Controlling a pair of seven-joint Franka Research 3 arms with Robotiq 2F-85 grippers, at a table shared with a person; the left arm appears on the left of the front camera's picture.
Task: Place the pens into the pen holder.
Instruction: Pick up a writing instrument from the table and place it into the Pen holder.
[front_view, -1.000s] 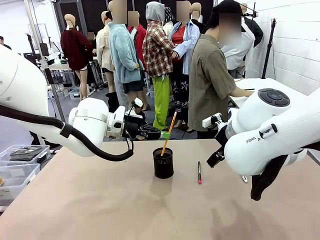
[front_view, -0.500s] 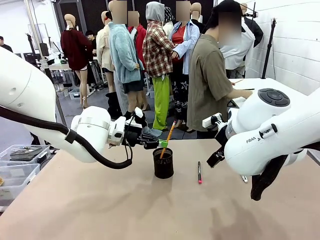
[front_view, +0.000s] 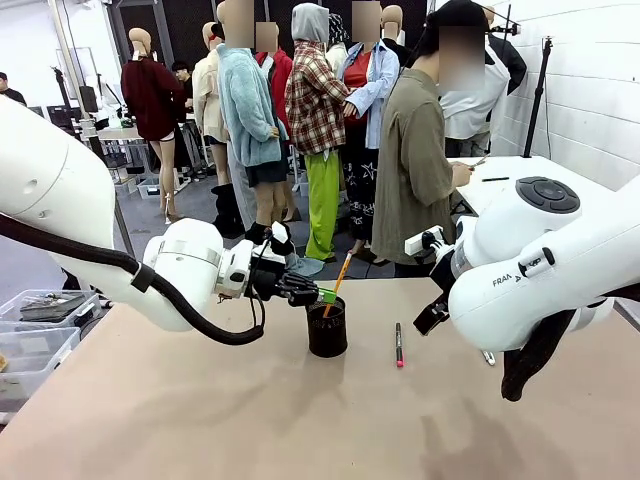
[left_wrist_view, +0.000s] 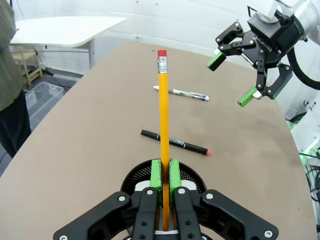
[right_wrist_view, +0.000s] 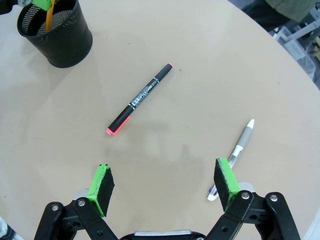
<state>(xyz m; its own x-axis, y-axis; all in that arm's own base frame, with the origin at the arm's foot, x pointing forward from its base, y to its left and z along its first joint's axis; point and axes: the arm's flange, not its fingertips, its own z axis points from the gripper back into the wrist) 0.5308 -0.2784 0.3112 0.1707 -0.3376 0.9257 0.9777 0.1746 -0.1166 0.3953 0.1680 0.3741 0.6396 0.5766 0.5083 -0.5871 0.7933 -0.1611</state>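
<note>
Left gripper (left_wrist_view: 164, 172) clamped on pencil (left_wrist_view: 163, 115), lower end inside holder (front_view: 327, 330).
Not yet let go, so first pen nearly in. Left to do: dark pen (right_wrist_view: 139, 99) near holder and white pen (right_wrist_view: 240, 146) farther off, both flat on desk (front_view: 200, 420) below right gripper (right_wrist_view: 165, 182), spread wide and empty. Since a second ago: pencil sunk lower, left gripper dropped closer to rim.

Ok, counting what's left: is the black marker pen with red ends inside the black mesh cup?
No, the black marker pen with red ends lies on the tan table, apart from the black mesh cup.
</note>
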